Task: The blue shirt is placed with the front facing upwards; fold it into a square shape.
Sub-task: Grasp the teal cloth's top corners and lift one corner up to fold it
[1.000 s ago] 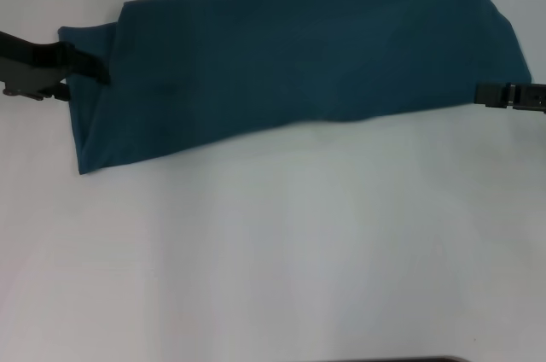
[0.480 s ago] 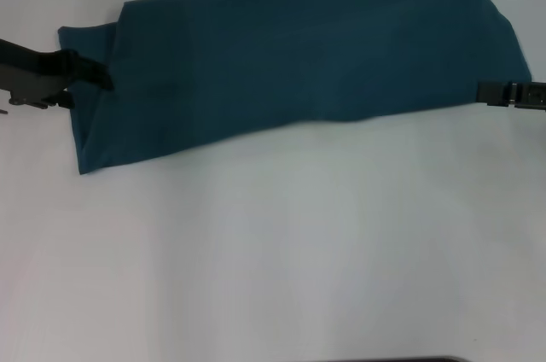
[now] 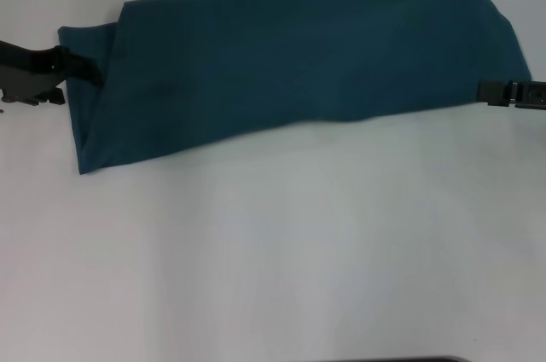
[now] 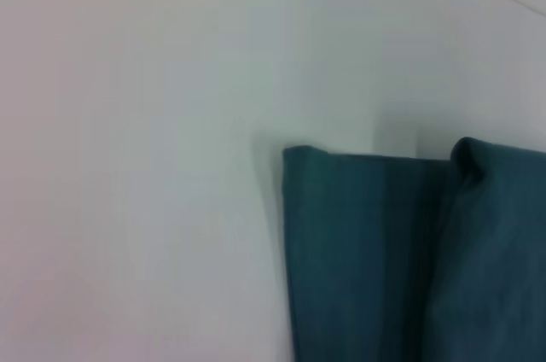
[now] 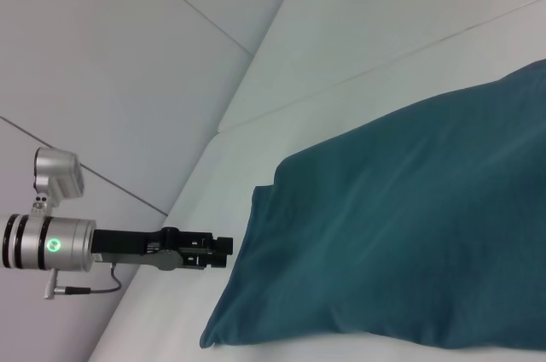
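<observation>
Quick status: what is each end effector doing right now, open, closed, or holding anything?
Left end effector: at the blue shirt's left end; open.
Right end effector: at the shirt's right edge; cannot be told.

One blue shirt (image 3: 299,59), one white table (image 3: 281,251), and two tools: left tool (image 3: 81,69), right tool (image 3: 486,91).

Blue shirt (image 3: 290,63): long folded teal band, flat; slightly slanted across table
</observation>
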Controlling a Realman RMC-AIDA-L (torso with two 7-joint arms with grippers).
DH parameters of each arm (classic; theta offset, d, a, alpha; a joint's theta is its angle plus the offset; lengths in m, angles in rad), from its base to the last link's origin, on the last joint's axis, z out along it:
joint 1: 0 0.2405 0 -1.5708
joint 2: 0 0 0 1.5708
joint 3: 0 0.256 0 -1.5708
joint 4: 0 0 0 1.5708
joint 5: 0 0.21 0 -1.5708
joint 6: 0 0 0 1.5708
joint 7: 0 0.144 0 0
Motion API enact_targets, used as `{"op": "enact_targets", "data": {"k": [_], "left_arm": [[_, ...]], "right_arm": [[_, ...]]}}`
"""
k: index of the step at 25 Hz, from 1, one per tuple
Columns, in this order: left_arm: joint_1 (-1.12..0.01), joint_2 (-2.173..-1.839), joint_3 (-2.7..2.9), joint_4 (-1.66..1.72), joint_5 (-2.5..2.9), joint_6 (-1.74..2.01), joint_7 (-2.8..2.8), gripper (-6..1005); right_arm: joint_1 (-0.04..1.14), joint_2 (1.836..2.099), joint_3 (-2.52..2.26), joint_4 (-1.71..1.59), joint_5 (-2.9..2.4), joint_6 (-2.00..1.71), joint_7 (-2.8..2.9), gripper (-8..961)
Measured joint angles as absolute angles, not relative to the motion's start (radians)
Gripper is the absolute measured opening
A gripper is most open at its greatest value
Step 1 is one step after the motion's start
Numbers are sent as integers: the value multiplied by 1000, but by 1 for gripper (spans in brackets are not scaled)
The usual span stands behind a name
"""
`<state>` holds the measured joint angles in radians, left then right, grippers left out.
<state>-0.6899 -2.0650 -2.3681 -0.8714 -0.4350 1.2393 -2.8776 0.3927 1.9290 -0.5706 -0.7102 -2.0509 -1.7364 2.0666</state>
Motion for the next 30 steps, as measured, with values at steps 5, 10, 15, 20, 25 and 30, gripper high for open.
{"op": "enact_targets", "data": {"k": [5, 10, 15, 20, 25, 30], "left_arm": [[-682, -2069, -2374, -863, -434, 1236, -2894, 704], [-677, -2069, -2373, -861, -434, 1229, -2914, 704], [-676, -2071, -2373, -860, -434, 1227, -2928, 703], [-677, -2074, -2373, -860, -434, 1229, -2934, 703], [-681, -2074, -2369, -848, -434, 1234, -2934, 703], [-687, -2074, -2365, -840, -436, 1239, -2934, 704]], "right_arm": [[393, 1929, -571, -710, -2051, -1736, 2067, 927], [393, 1928, -571, -710, -2051, -1736, 2067, 928], [393, 1928, -571, -710, -2051, -1736, 2068, 927], [392, 1928, -571, -710, -2051, -1736, 2068, 927], [391, 1928, -571, -710, -2051, -1736, 2068, 928], [390, 1928, -571, -710, -2051, -1737, 2068, 928]]}}
